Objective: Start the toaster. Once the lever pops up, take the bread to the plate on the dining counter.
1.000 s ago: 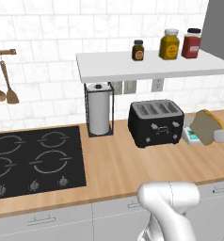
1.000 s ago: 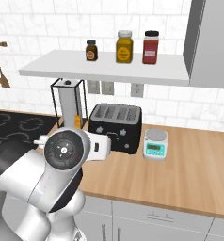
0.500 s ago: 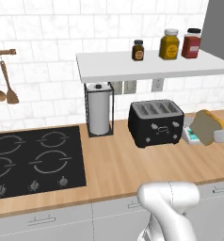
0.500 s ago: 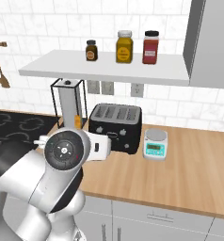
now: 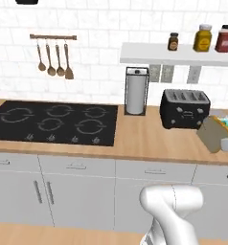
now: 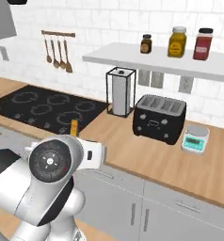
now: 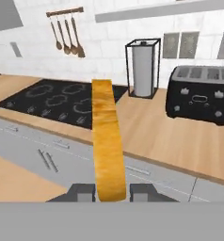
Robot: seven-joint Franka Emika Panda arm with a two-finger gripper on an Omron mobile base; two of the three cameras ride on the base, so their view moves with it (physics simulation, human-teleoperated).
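Note:
My gripper (image 7: 111, 190) is shut on the bread (image 7: 107, 141), a tan slice seen edge-on rising between the two fingertips. In the left base view the bread (image 5: 211, 134) hangs at the far right, in front of the counter's edge. A sliver of the bread (image 6: 74, 127) peeks above my arm in the right base view. The black toaster (image 5: 184, 108) (image 6: 159, 117) (image 7: 201, 100) stands on the wall-side wood counter, its slots empty, well beyond the gripper. The plate and the dining counter are out of view.
A black cooktop (image 5: 53, 120) lies left of a paper-towel holder (image 5: 136, 91). Utensils (image 5: 53, 60) hang on the wall; jars (image 5: 203, 38) stand on a shelf. A small scale (image 6: 196, 139) sits right of the toaster. Grey cabinet fronts (image 5: 77, 191) run below the counter.
The whole picture has shifted: the base has backed away from the counter, so the cabinet fronts and more of the cooktop show. The bread stays in the gripper.

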